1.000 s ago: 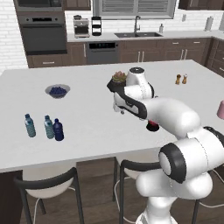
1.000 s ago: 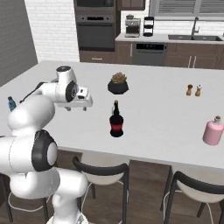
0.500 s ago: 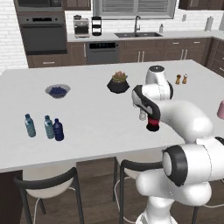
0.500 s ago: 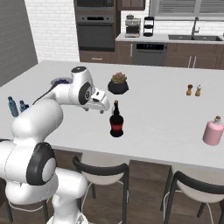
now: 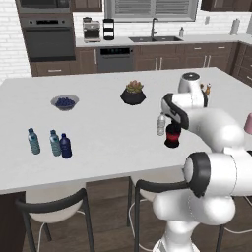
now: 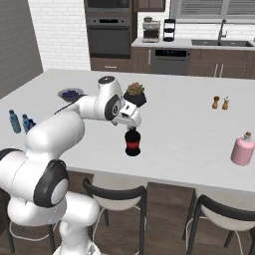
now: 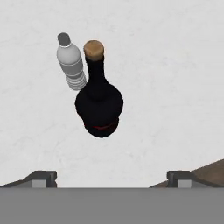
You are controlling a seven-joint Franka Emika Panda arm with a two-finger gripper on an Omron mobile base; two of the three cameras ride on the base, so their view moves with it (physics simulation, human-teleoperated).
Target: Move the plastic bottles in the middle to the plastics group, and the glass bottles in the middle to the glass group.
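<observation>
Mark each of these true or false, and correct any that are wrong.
1. The dark navy bottle stands beside the two teal-blue bottles. True.
2. The pincer is shut on the dark red bottle. False: its fingers stand wide open above the bottle, holding nothing.
3. The clear bottle stands right next to the dark red bottle. True.
4. The pink vessel lies tipped over. False: it stands upright near the counter's edge.
5. The dark red bottle has a cork-coloured stopper. True, as the hand view shows.
</observation>
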